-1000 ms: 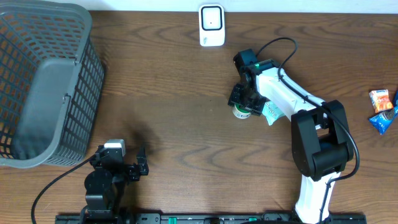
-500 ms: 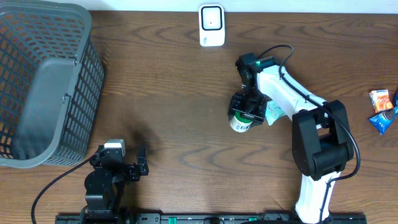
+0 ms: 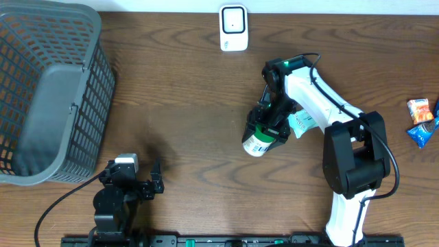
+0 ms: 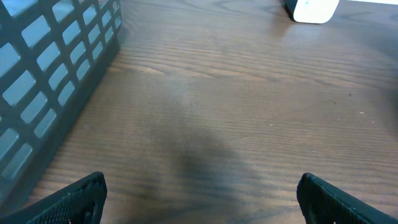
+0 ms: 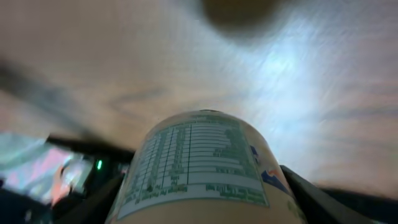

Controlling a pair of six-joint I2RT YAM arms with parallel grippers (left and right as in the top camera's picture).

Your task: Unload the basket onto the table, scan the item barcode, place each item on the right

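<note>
From overhead, the right hand (image 3: 267,128) grips a can (image 3: 256,143) by its upper part and holds it tilted, base toward the left, over the middle of the worktop (image 3: 185,103). The scanner (image 3: 233,28) stands at the far edge, well apart from the can, so the code probably has yet to be presented to it. A packet (image 3: 302,123) lies just beside the right arm, and more snacks (image 3: 422,121) sit at the right edge. The left hand (image 3: 155,181) is parked near the front, close to the basket (image 3: 48,89), out of the way.

In the left wrist view, its fingers (image 4: 81,198) stand wide apart with only bare wood between them; it holds nothing. The basket wall is on the left and the scanner's foot at the top right.

In the right wrist view, the can fills the lower middle, clamped between dark fingers (image 5: 92,200) on either side. Its nutrition label (image 5: 198,158) faces the camera. No barcode shows here, so the can likely needs turning before the scanner can read it.
</note>
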